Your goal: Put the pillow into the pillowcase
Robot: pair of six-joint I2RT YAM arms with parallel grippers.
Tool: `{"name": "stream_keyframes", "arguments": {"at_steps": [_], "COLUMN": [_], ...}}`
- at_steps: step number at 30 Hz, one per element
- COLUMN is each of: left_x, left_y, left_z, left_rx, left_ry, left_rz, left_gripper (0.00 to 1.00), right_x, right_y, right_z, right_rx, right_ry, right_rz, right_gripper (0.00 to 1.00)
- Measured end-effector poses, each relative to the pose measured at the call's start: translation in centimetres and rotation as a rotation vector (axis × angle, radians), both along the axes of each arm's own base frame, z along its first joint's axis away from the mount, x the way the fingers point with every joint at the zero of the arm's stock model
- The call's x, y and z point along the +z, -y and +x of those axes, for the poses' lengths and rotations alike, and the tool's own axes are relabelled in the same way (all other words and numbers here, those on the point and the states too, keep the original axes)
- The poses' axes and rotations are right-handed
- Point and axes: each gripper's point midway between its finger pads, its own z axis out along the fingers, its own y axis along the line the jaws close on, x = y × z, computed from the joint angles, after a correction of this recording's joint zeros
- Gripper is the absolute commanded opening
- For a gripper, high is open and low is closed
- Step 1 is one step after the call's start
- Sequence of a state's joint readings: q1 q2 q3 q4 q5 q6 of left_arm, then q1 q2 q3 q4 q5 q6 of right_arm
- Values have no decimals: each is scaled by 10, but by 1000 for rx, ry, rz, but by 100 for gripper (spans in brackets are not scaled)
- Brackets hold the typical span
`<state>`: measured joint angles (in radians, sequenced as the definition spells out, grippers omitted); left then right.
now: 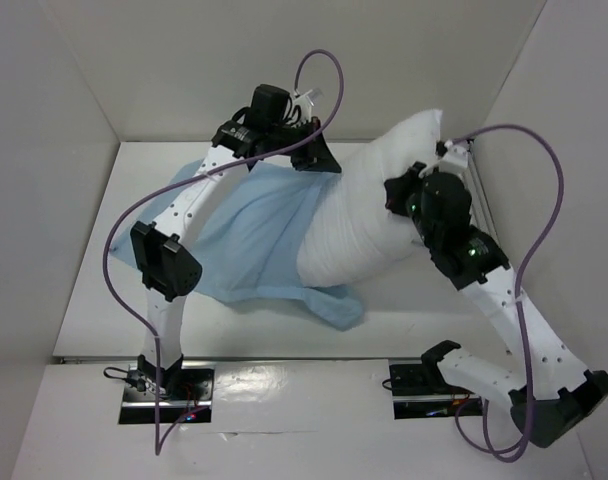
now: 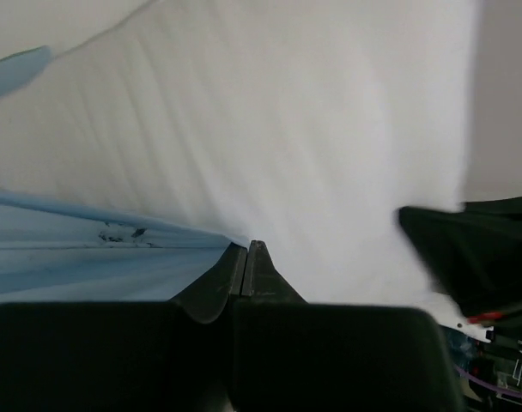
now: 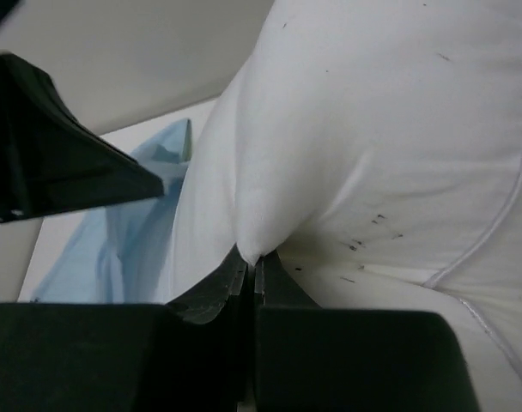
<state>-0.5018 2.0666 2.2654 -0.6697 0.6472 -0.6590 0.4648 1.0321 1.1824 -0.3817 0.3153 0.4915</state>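
The white pillow (image 1: 379, 215) is held up over the right of the table, its far end in the air and its near-left end over the light blue pillowcase (image 1: 249, 240), which stretches to the left, its edge by the pillow lifted. My left gripper (image 1: 319, 160) is at the pillowcase's far edge beside the pillow; in the left wrist view its jaws (image 2: 246, 251) are shut, with the pillowcase's edge (image 2: 89, 215) running into their tip and the pillow (image 2: 287, 129) behind. My right gripper (image 1: 399, 192) holds up the pillow, shut on a pinched fold of it (image 3: 255, 257). The pillowcase (image 3: 128, 227) shows left of that fold.
White walls close in the table at the back, left and right. The right arm's wrist (image 2: 480, 257) shows dark at the right of the left wrist view. The left gripper's body (image 3: 55, 150) shows at the left of the right wrist view. Purple cables loop over both arms.
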Motion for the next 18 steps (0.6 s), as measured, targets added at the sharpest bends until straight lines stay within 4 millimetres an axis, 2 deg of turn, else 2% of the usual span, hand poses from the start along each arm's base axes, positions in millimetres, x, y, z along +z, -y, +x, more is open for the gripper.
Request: {"name": "stream_keyframes", "arguments": {"at_steps": [2, 4, 7, 8, 9, 10, 13, 15, 16, 17, 18], "left_x": [-5, -18, -43, -48, -51, -51, -38, -30, -27, -25, -23], "left_y": [7, 14, 21, 22, 23, 25, 27, 25, 23, 20, 15], "left_z": [-2, 1, 12, 13, 14, 15, 18, 20, 21, 21, 22], "left_rx": [-13, -25, -31, -33, -34, -36, -34, -35, -33, -34, -27], "left_ry": [-7, -30, -69, -79, -84, -77, -28, 7, 21, 37, 49], "left_rz": [0, 10, 24, 26, 28, 25, 9, 0, 1, 7, 15], "left_gripper": [0, 0, 0, 0, 0, 0, 47, 71, 93, 96, 100], "right_x": [-44, -106, -197, -213, -220, -218, -202, -194, -189, -185, -182], "right_y": [0, 1, -3, -7, -14, -21, -35, -42, -46, -50, -53], "right_z": [-12, -22, -50, -57, -61, -61, -55, -47, -43, -38, -35], "right_rx": [-28, -59, -72, -65, -51, -41, -25, -23, -22, -18, -13], "right_ry": [-64, -183, -405, -454, -479, -474, -450, -443, -438, -431, -425], "right_rz": [22, 9, -56, -66, -62, -45, -8, 1, 5, 7, 11], "right_gripper": [0, 0, 0, 0, 0, 0, 0, 0, 0, 0, 6]}}
